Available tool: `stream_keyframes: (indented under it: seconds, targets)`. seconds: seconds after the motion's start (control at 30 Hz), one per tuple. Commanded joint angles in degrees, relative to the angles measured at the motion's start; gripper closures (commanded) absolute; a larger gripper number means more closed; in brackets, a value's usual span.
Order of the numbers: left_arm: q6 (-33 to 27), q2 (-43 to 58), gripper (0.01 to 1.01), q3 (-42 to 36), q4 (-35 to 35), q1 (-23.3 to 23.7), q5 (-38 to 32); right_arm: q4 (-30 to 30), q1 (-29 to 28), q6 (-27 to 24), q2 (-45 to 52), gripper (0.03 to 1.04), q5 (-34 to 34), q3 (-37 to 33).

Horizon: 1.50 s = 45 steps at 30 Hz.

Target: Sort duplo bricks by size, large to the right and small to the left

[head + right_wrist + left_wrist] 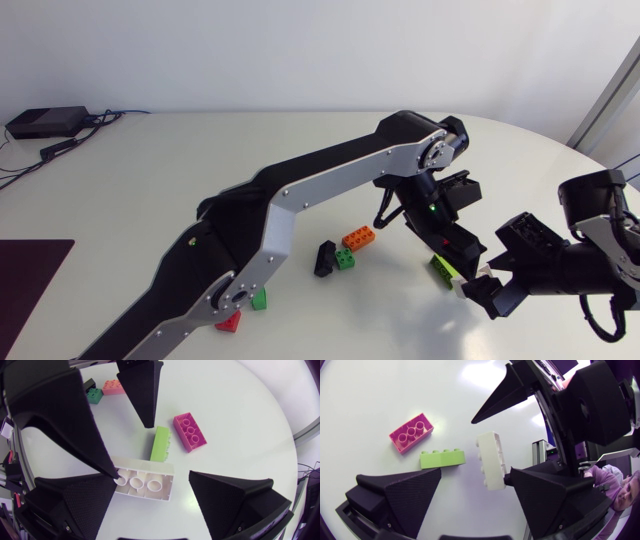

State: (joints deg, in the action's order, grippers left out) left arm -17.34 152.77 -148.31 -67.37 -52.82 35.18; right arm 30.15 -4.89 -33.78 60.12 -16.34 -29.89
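A white long brick point(145, 481) lies studs-down between the fingers of my right gripper point(154, 476), which is open; it rests against one finger and stands clear of the other. My left gripper point(476, 472) is open too and hovers over the same spot, one of its fingers touching the white brick point(491, 460). Just ahead lie a lime brick point(442, 458) and a pink brick point(411, 433). In the head view both grippers meet at the right front: left gripper point(455, 250), right gripper point(482, 284), white brick point(462, 289), lime brick point(441, 270).
Near the table's middle lie an orange brick point(358, 238), a small green brick point(345, 259) and a black brick point(325, 257). Under my left arm, near the front, sit another green brick point(259, 298) and a red brick point(229, 320). A dark mat point(30, 270) lies front left.
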Motion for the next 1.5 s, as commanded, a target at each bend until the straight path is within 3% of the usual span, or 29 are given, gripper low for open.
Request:
stream_keyframes:
  seconds: [0.0,0.43,0.5,0.6,0.7,0.8,1.03,1.47]
  targets:
    - [-1.4,2.2,0.074,-0.9,-1.4,0.4,-0.3,1.9,-0.4,-0.7,-2.2,0.07,-0.6,-0.4]
    - [-2.0,1.2,0.075,0.5,-1.0,0.5,-2.6,3.5,-1.9,-1.6,-4.7,0.07,-1.2,-0.2]
    - [-2.5,-3.5,0.075,7.2,2.0,1.8,-3.5,6.3,-4.1,-4.1,-6.2,0.07,-1.4,-0.6]
    - [-3.3,-15.3,0.074,24.4,12.7,2.9,-9.5,10.7,-5.9,-7.7,-8.7,0.07,-2.0,0.2]
    - [-4.2,-21.7,0.074,32.7,15.8,4.3,-13.0,11.4,-5.6,-8.4,-10.8,0.09,-1.9,3.0]
    - [-5.2,-27.7,0.074,41.4,18.7,5.3,-17.2,12.1,-5.2,-8.2,-12.3,0.18,-1.8,4.3]
    - [-5.3,-33.0,0.075,52.0,16.8,8.5,-24.6,12.7,-4.1,-8.2,-9.0,0.42,-1.1,5.0]
    - [-5.5,-40.1,0.075,64.7,18.6,12.1,-28.1,7.0,-1.3,-9.0,7.7,0.48,-0.6,4.7]
